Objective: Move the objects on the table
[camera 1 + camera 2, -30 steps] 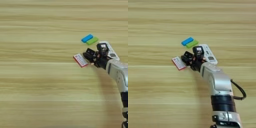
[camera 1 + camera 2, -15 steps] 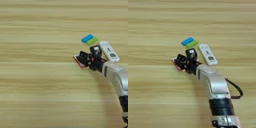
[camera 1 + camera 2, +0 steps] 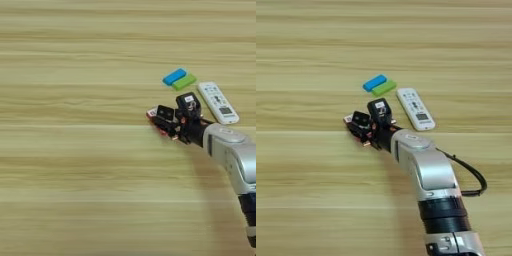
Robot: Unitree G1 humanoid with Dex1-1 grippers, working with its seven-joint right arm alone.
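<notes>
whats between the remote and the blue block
The green block lies there, touching the blue block; between it and the remote only bare table. Both views show this.

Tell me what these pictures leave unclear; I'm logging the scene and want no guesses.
- White box with red edging: mostly covered by the gripper in both views; grip or mere contact unclear.
- Remote: button markings too small to read.
- Blue block and green block: touching or just apart, cannot tell.
- Forearm: cut off by the left eye view's right edge.

Right arm (image 3: 426, 172) outstretched, gripper (image 3: 370, 120) low, jaws parted
</notes>
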